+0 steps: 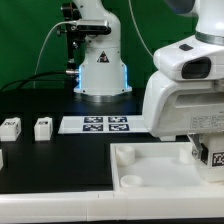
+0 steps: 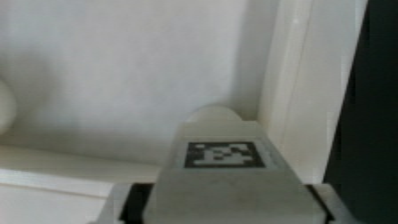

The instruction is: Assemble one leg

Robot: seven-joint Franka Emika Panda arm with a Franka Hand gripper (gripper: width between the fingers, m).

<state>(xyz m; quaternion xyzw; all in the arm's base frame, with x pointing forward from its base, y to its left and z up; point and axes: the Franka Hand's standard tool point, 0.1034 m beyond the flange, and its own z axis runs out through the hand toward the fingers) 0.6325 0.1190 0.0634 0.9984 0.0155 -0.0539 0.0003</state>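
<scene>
The gripper point(image 2: 226, 208) pinches the leg point(image 1: 213, 157), its dark fingers point(image 2: 128, 205) pressing two opposite sides with the tagged face left bare. The leg is at the white tray-like piece point(image 1: 150, 172), in a corner close beside that piece's raised wall; whether it touches the floor there cannot be told. A small rigid plastic block, it looks light but smooth and apt to twist, so a firm hold on flat sides, clear of the lower end, suits it.

Tabletop point(image 1: 60, 170) looks matt black, kinda cloth-like. Leg point(image 2: 222, 185) and tray piece point(image 1: 165, 172) are both smooth matt white plastic. Robot shell point(image 1: 185, 75), right side of the frame, is glossier white plastic.
</scene>
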